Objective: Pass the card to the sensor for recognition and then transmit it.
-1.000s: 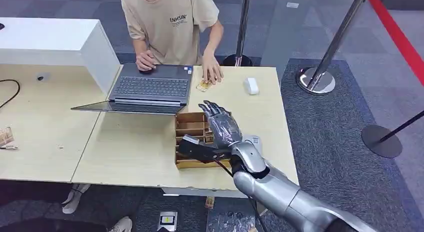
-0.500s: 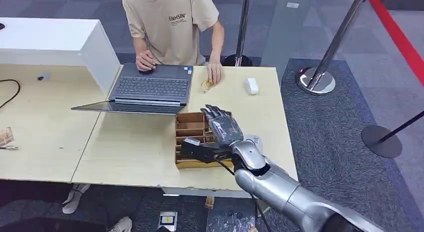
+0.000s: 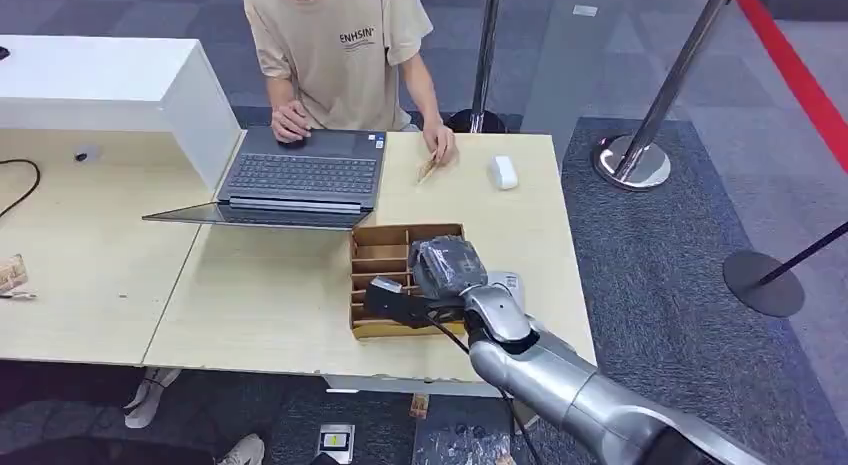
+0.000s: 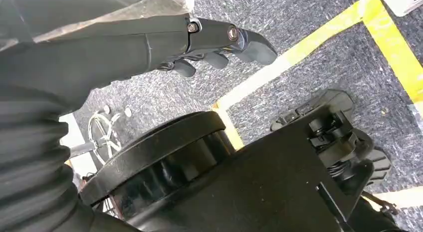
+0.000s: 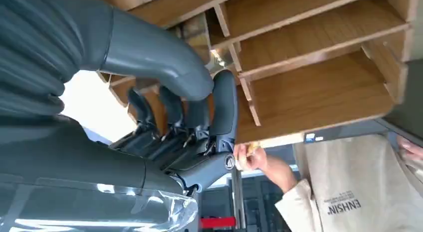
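Observation:
My right hand (image 3: 447, 265) hovers over the wooden divided box (image 3: 385, 253) near the table's front edge, fingers curled in with nothing in them. In the right wrist view the same hand (image 5: 189, 122) sits close to the box's compartments (image 5: 319, 92). A small tan card (image 3: 428, 167) is tilted up in the fingers of a person (image 3: 340, 45) at the far side of the table. A white sensor (image 3: 503, 171) lies just right of that card. My left hand (image 4: 219, 42) hangs over grey carpet, fingers loosely apart and holding nothing.
An open laptop (image 3: 300, 175) lies flat under the person's other hand. A white cabinet (image 3: 100, 85) stands at the far left. A white device (image 3: 508, 283) sits beside my right hand. Stanchion bases (image 3: 630, 161) (image 3: 765, 283) stand on the carpet to the right.
My right hand's fingers went from stretched out to curled in, and the hand sank back over the box. The person lifted the card off the table and tilted it.

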`<move>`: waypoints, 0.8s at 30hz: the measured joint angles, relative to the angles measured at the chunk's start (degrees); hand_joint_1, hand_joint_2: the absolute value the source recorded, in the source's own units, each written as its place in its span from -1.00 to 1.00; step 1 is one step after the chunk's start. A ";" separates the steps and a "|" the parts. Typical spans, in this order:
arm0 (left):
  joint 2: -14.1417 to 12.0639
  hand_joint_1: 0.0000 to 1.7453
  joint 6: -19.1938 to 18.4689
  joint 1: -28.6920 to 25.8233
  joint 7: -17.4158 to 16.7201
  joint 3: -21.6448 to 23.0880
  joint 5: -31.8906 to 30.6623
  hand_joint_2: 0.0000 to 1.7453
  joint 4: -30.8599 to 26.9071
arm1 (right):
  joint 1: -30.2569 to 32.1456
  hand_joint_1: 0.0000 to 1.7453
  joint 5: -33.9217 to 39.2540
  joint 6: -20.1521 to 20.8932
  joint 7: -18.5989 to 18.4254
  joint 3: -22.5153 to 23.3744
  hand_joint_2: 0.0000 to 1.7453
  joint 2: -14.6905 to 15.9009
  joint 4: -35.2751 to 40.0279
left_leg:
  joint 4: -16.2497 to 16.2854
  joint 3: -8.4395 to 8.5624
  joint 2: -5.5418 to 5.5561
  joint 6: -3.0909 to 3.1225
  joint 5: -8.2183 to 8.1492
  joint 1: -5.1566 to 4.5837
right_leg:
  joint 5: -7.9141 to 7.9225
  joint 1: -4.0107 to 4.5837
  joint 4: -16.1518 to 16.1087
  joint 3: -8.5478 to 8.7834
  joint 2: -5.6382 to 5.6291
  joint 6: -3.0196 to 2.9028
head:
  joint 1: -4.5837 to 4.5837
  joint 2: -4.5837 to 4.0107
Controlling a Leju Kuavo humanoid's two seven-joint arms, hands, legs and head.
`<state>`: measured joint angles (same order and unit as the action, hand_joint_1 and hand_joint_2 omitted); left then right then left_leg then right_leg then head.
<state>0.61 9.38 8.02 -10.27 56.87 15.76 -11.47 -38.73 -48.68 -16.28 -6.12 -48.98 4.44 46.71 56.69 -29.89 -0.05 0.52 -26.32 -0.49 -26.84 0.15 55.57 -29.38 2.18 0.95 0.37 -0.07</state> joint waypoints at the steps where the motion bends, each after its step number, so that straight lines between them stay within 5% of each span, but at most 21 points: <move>1: 0.00 -1.00 0.00 0.01 0.00 0.00 0.00 1.00 0.00 | -0.02 0.94 0.00 0.00 0.00 0.00 1.00 -0.02 0.00 | 0.00 0.01 0.00 0.00 0.00 0.00 | 0.00 0.00 0.00 0.01 0.00 0.00 | 0.00 0.00; 20: 0.07 -1.00 0.57 -0.21 0.26 0.00 0.20 1.00 0.00 | 0.53 1.00 0.59 -1.31 0.70 0.13 1.00 0.63 0.13 | 0.00 0.06 -0.01 0.00 0.00 0.00 | 0.00 0.00 0.00 0.03 0.00 0.00 | -0.02 0.00; 24: 0.20 -1.00 0.59 -0.34 0.24 0.00 0.09 1.00 0.00 | 0.96 0.60 0.87 -1.99 1.27 0.54 1.00 1.51 0.88 | 0.00 0.06 -0.01 0.00 0.00 0.00 | 0.01 0.00 -0.01 0.04 -0.01 0.00 | 0.00 0.00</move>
<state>0.81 9.97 7.68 -10.03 56.87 15.85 -11.47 -37.77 -47.80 -18.27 -4.85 -48.43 5.95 47.58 56.69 -29.83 -0.06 0.53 -26.31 -0.49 -26.83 0.14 55.56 -29.34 2.17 0.95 0.37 -0.07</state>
